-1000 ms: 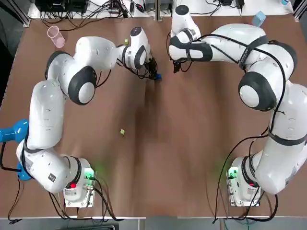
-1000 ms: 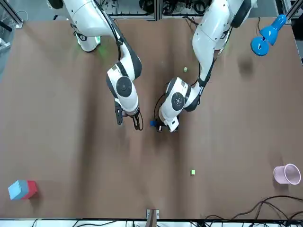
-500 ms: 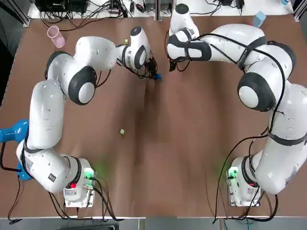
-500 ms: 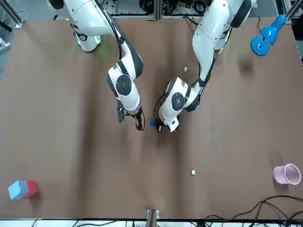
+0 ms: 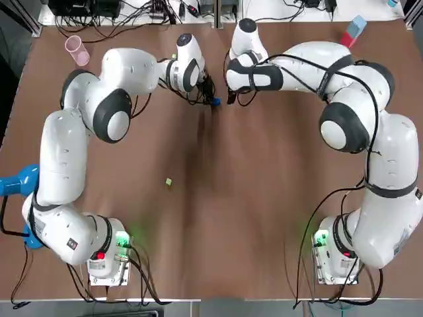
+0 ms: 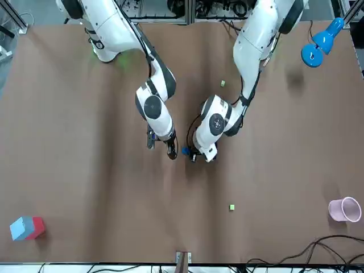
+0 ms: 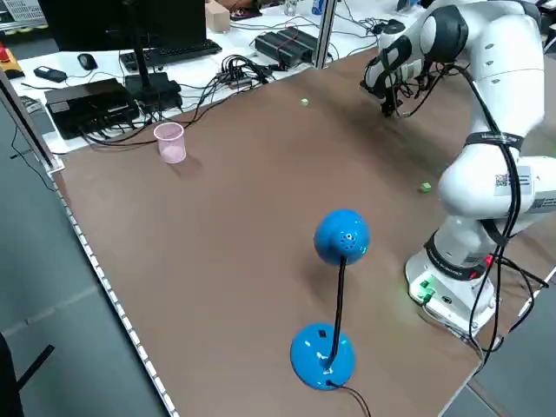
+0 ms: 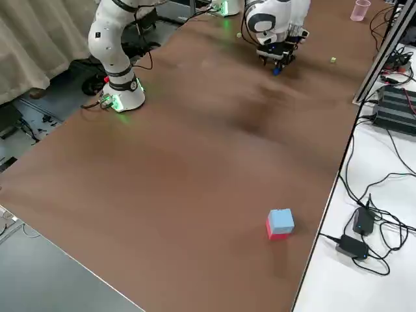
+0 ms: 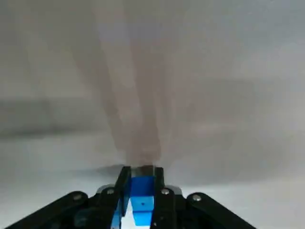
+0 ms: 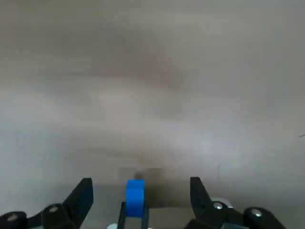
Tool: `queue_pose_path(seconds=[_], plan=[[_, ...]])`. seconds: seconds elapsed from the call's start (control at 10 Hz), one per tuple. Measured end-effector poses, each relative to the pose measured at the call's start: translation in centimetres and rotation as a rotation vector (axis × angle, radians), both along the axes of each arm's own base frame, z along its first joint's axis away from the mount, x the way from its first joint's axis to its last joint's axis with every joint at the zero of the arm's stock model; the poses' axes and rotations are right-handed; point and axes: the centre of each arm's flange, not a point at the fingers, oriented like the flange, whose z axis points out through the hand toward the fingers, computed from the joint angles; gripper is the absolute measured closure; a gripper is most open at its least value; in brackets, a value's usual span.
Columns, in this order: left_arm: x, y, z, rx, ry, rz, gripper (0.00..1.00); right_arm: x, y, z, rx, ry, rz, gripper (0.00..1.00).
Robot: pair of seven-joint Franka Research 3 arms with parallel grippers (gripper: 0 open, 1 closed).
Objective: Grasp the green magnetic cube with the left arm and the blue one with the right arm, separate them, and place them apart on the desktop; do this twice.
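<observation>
Fingers (image 9: 123, 183) of the left end effector (image 9: 141, 172) are being pressed shut on the blue cube (image 9: 142, 200), low over the far middle of the table (image 5: 264, 198), with part of it left exposed so the other arm can be given a hold. The green cube cannot be made out. The right end effector (image 10: 140, 187) is being held around that exposed part, fingers spread wide, not touching, seemingly for taking the cube over.

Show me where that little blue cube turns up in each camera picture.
Top: blue cube, upper middle.
Front: centre.
Left side: cannot make it out.
Right side: near the top, right of middle.
Left wrist: clamped in the left hand.
Right wrist: between the fingers of the open right hand.
Landmark: pink cup, in all four room views.
</observation>
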Motion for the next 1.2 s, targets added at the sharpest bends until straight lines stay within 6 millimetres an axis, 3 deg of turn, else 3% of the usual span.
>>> queue_pose_path(seconds=[0.5, 1.2], plan=[[0.4, -0.2, 1.8, -0.015, -0.02, -0.003, 0.77, 0.3, 1.4, -1.6, 0.051, -0.045, -0.019, 0.09], [0.2, -0.4, 1.8, -0.016, -0.013, -0.009, 0.77, 0.3, 2.0, -3.1, 0.088, -0.04, -0.055, 0.18]])
